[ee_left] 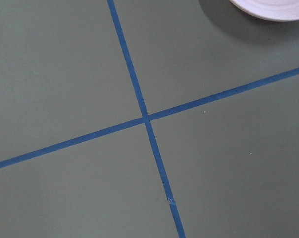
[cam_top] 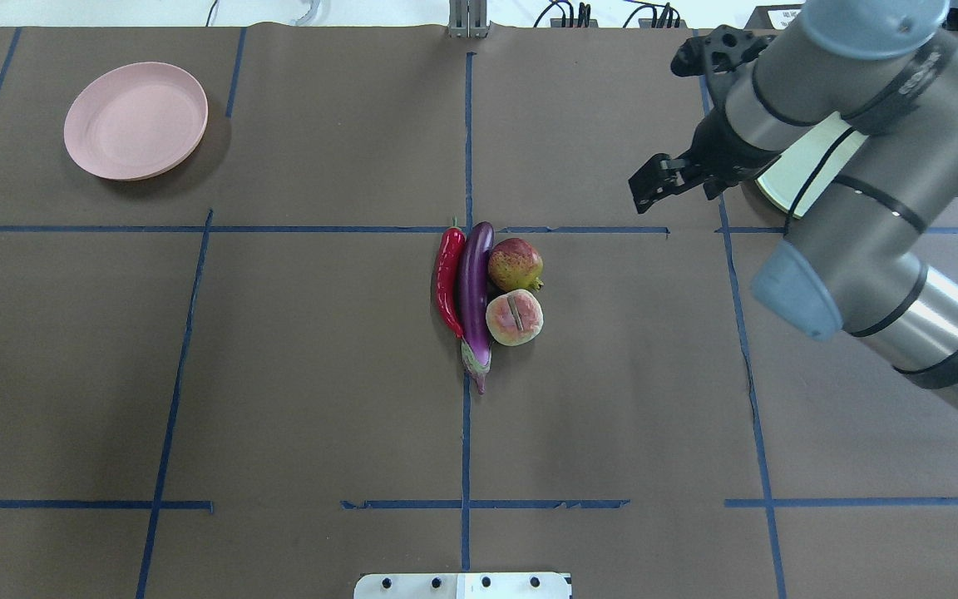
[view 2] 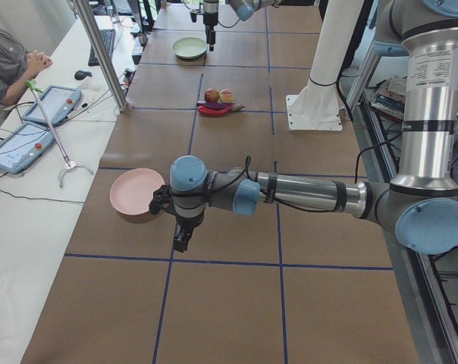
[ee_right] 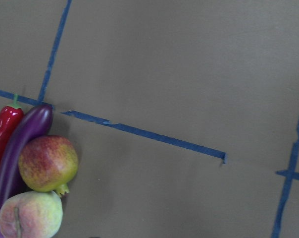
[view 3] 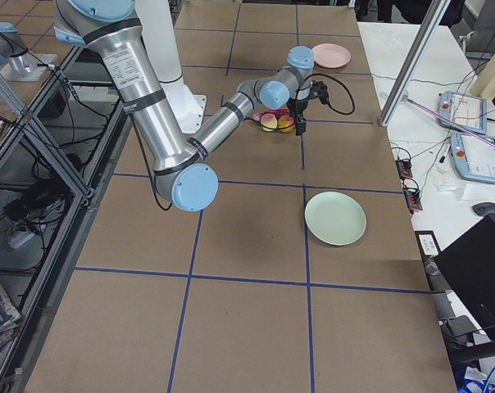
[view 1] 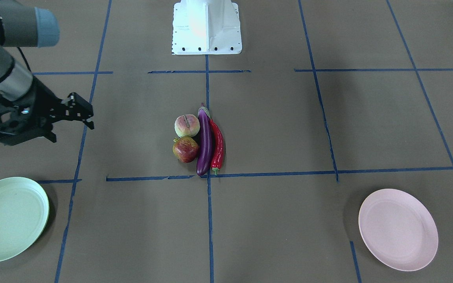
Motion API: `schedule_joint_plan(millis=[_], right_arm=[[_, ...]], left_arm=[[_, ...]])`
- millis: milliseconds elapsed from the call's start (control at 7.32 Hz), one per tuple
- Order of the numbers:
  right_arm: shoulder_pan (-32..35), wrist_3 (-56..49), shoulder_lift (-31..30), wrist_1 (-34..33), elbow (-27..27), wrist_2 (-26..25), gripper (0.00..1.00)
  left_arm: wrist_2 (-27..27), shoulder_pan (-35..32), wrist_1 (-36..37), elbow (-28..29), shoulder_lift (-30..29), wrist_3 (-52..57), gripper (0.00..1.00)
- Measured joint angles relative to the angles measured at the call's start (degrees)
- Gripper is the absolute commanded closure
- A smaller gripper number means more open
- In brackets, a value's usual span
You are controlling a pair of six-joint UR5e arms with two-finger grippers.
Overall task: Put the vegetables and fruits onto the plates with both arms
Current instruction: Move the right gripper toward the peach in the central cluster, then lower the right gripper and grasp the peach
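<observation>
On our brown taped table (view 1: 289, 129) we see peach (view 1: 187, 125), pomegranate (view 1: 185, 149), eggplant (view 1: 205, 145) and chili (view 1: 218, 149) mid-frame, green plate (view 1: 8, 218) lower left, pink plate (view 1: 398, 229) lower right.

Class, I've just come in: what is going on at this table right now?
None of the produce has been picked up yet. The peach, pomegranate, eggplant and chili pepper lie bunched together at the table's middle. The green plate and pink plate sit empty toward opposite ends. The right gripper hovers open and empty beside the pile, on the green plate's side. The left gripper hangs over bare table near the pink plate.
</observation>
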Motion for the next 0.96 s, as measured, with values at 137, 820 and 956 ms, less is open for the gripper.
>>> schedule_joint_plan(millis=[137, 820, 956], right_arm=[[-4.8, 5.6, 3.5, -0.1, -1.7, -5.0, 0.00], [-19.8, 16.8, 17.0, -3.5, -16.3, -23.4, 0.00], [-20.7, 16.7, 16.9, -5.3, -16.5, -24.6, 0.00]], left_arm=[[-0.1, 0.0, -0.6, 0.0, 0.0, 0.0, 0.00], [-0.1, 0.6, -1.2, 0.0, 0.0, -0.1, 0.00], [-0.1, 1.0, -1.2, 0.1, 0.0, -0.1, 0.00]])
